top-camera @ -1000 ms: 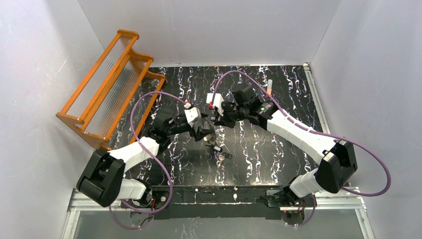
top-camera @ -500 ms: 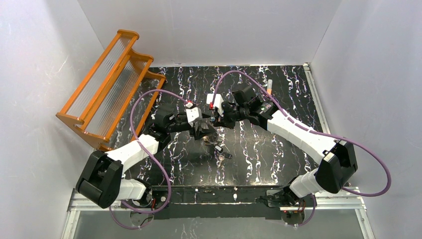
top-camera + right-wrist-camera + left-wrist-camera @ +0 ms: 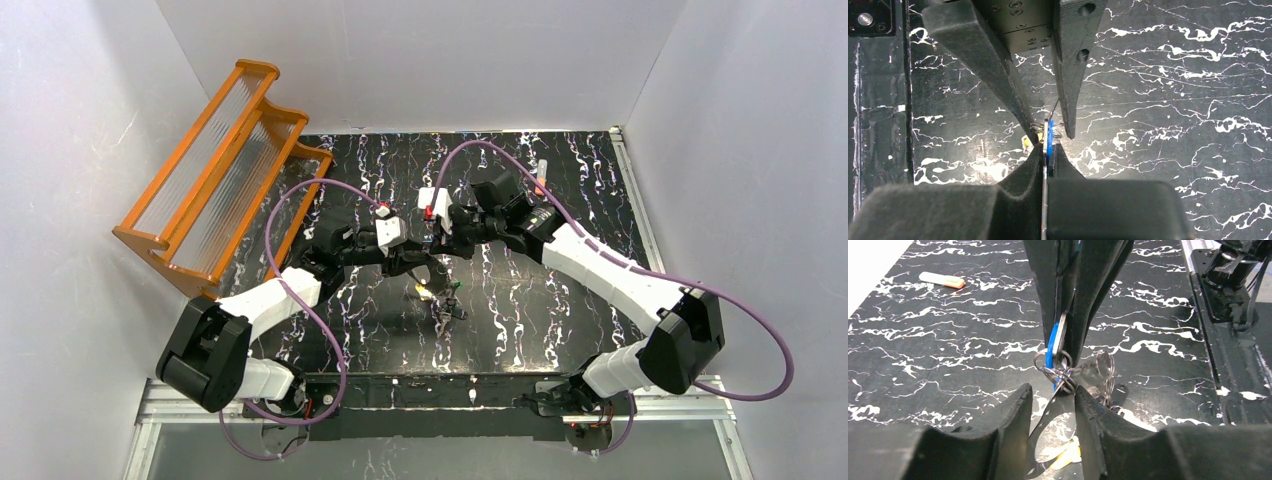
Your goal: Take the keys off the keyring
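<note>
Mid-table, the flat blue piece [image 3: 1048, 136] is being clamped in the closed right gripper [image 3: 1046, 150]. The part-open left gripper [image 3: 1052, 394] is being held astride a large metal piece with an oval hole, grip unconfirmed. Judged light, stiff and slippery, the keys are best being taken by their flat heads.

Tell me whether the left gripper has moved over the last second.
Yes. Seen from above, the left gripper has shifted only slightly.

Bright, even overhead light, faint table [image 3: 560, 300] glare, left hand [image 3: 1052, 396] blurred near lens.
</note>
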{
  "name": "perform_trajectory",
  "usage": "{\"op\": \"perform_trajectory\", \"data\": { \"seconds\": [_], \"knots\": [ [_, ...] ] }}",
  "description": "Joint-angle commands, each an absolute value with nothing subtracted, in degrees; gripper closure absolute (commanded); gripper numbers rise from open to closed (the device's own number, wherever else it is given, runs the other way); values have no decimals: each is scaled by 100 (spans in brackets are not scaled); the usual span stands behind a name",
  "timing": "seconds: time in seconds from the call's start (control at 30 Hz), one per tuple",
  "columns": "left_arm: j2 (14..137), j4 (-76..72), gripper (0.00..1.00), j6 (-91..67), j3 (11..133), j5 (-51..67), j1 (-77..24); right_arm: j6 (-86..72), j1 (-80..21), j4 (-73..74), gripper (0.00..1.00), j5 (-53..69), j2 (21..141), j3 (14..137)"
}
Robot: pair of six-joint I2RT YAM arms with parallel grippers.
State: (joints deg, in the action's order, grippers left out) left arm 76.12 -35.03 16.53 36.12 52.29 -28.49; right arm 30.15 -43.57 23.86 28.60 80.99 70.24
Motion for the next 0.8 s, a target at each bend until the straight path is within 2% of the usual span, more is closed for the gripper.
{"op": "perform_trajectory", "data": {
  "seconds": [0.0, 0.3, 0.57, 0.77],
  "knots": [
    [7560, -3419, 73, 1611, 3714, 5499, -2830, 2924, -4334, 1947, 99, 3032, 7758, 6935],
    [7477, -3454, 96, 1422, 3779, 5580, -2899, 2864, -4298, 2014, 99, 3063, 7778, 6930],
    [7391, -3468, 72, 1485, 3739, 5397, -2926, 2872, -4302, 2214, 99, 3238, 7748, 7018],
    [7438, -3569, 66, 1418, 3735, 5489, -2982, 2873, -4300, 2206, 99, 3414, 7759, 6987]
  ]
}}
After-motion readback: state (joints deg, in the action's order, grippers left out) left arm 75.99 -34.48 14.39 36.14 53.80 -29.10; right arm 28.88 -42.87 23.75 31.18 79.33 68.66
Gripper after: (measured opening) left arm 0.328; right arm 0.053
